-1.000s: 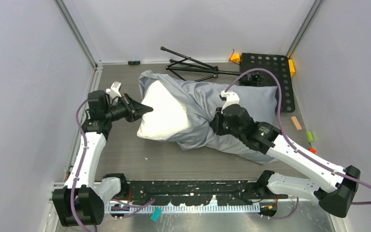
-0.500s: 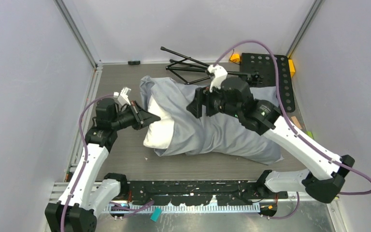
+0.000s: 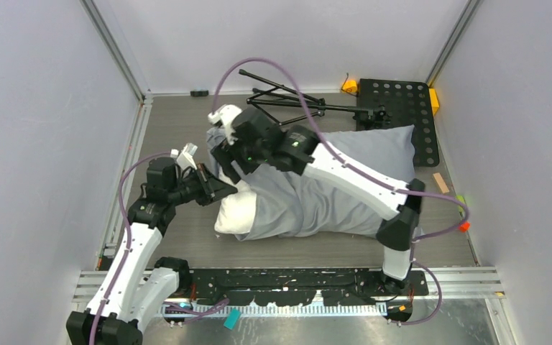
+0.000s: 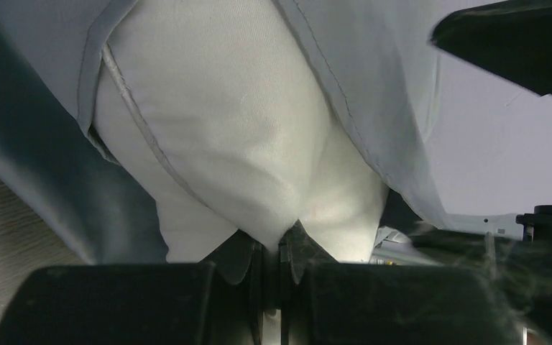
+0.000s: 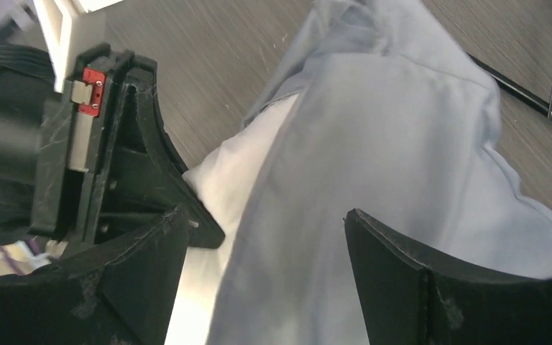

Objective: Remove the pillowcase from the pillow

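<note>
Pillowcase (image 3: pixel 316 194) sprawls across the middle of the table (image 3: pixel 180 129) in the overhead view, bunched up toward its left end, and there the white pillow (image 3: pixel 231 214) pokes out at the near left. The left gripper (image 3: pixel 228 188) is right at that white corner, and the right gripper (image 3: pixel 223 162) hangs just beyond it over the grey fabric. On the left wrist camera, the fingers are clenched tight on a pinch of pillow cloth, with pillowcase draped on both sides. On the right wrist camera, the jaws are spread wide and grasp nothing, hovering above the pillowcase edge, with the left gripper's tip at the pillow beside them.
</note>
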Controlling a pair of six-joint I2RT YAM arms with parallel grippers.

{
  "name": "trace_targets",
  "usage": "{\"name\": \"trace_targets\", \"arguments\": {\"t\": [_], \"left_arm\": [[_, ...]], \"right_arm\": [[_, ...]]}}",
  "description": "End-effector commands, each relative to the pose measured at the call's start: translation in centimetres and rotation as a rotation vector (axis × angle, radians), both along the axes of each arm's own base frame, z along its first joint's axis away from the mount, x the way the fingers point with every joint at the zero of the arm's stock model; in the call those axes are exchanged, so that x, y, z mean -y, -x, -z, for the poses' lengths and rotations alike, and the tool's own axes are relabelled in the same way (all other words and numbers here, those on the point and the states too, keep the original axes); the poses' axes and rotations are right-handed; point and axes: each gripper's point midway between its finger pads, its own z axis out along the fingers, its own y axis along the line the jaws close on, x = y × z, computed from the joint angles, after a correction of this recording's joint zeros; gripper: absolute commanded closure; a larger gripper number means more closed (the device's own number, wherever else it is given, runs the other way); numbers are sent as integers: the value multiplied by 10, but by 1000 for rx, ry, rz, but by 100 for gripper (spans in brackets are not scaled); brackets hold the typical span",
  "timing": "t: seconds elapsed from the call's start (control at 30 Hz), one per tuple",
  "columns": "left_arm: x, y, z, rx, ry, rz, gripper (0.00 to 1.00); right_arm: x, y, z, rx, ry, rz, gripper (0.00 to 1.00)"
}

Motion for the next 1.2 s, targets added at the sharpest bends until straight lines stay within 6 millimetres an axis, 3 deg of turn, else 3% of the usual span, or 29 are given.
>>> {"name": "trace_targets", "arguments": {"t": [0.0,0.23,0.4,0.57,0.8,0.93,1.17], "left_arm": [[2,5,-19,105,-4,38,100],[0,10,-28,153,-12,34,100],[0,14,-26,154,-6,42,100],[8,22,-27,154,7,94,100],[20,35,-31,199,-7,161,100],[28,42,-32,212,-12,218,100],[29,51,-42,267,-46,256,100]], "right_arm": [[5,-10,4,143,186,20,17],[10,-26,20,196,288,67,20],[14,-52,15,260,282,171,42],[16,-73,10,252,249,234,51],[25,-120,30,177,202,329,53],[43,-155,43,133,182,427,55],[107,-201,69,68,209,625,60]]}}
